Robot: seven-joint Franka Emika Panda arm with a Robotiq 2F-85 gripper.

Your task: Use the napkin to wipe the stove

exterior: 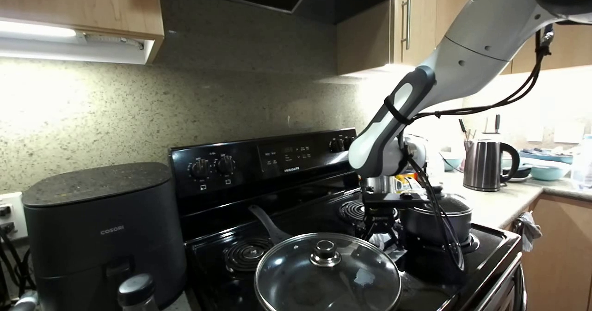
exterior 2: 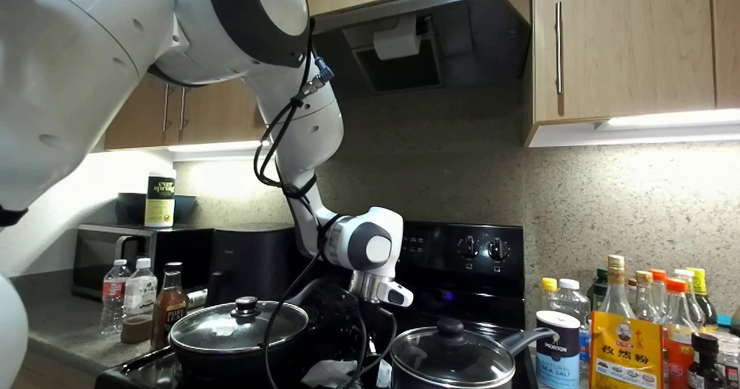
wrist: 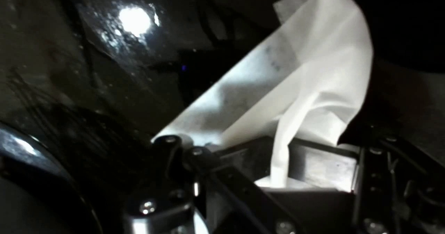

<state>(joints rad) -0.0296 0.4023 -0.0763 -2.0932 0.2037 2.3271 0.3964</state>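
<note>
Between the lidded frying pan and the lidded pot, gripper points down over the stove. Jaws closed on the napkin: narrow strip pinched, loose sheet spreading beyond. Pan and pot crowd the two sides; bare black surface runs toward the stove's front edge. Pan's near rim cut off in an exterior view. Black cables partly cover the napkin in an exterior view, its lower part cropped. Wrist view dark, with glare; cannot tell whether napkin touches stove.
</note>
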